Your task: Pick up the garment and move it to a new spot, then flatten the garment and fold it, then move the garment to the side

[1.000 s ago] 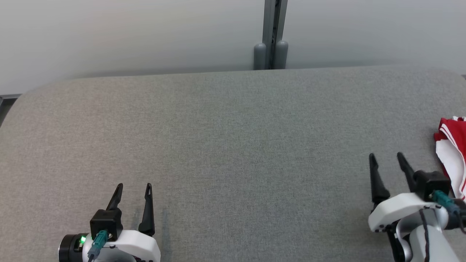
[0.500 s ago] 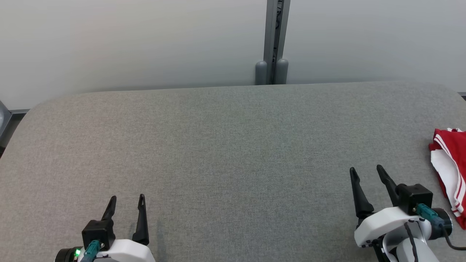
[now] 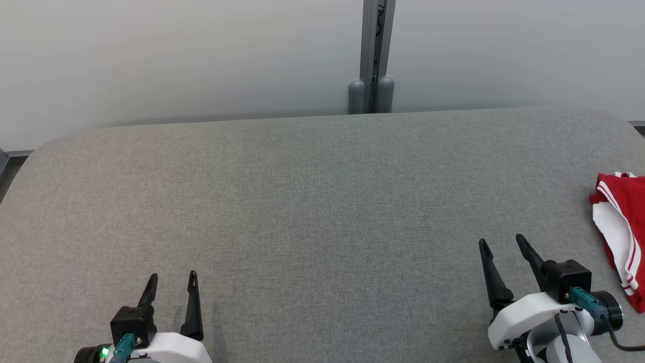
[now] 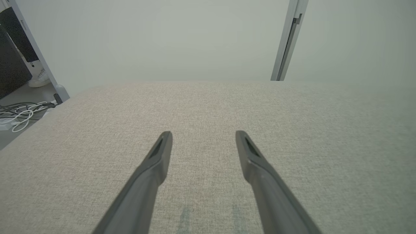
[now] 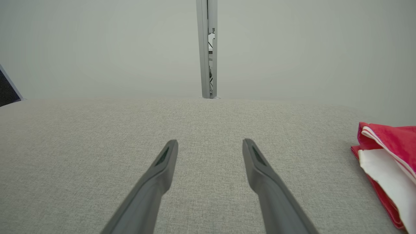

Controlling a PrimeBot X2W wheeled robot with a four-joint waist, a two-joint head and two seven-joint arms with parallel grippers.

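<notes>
Lying at the frame's right edge, the red-and-white fabric garment looks folded and set aside, though it is partly cut off. The dark-fingered left gripper at lower left and right gripper at lower right hover spread and empty over the grey fabric-covered table — likely finished.

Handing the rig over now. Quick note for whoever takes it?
Left gripper: open, empty, over the table's near left.
Right gripper: open, empty, near right, not touching the garment.
The garment: red and white, in layers at the table's right edge, partly cut off in the head view.
Done: looks folded and set aside, though I can't confirm.
Left: check the fold; if merely bunched, the whole job remains.
</notes>
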